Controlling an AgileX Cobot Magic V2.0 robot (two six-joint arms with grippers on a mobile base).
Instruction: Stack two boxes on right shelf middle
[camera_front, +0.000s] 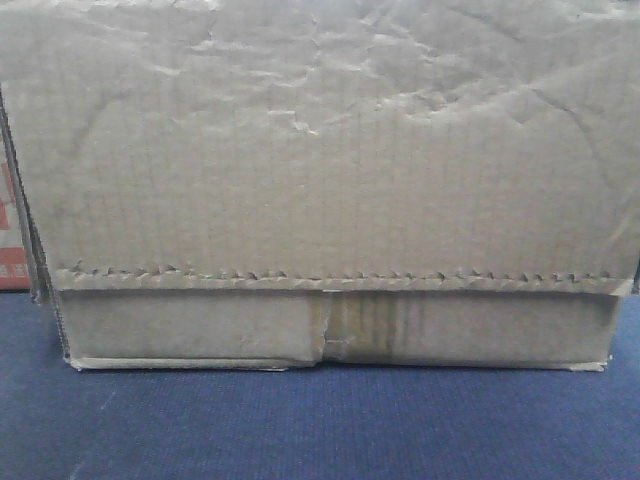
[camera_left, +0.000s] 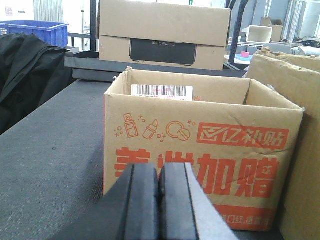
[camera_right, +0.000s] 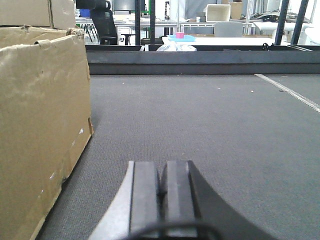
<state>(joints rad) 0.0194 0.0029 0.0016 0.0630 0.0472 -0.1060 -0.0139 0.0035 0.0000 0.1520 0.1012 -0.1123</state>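
Left hand and right hand both pressed together, empty. Box looks light, creased, soft-walled; I'd clamp its left and right ends.

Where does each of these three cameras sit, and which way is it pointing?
Front view: on the robot's front, facing the plain carton close up; no robot part shows.
Left wrist view: behind the left gripper, shut at bottom, low over the grey tabletop, facing the red-printed open box.
Right wrist view: behind the right gripper, also shut, facing across the tabletop.
Shared: both wrist views catch a plain carton at one edge, probably the same one.
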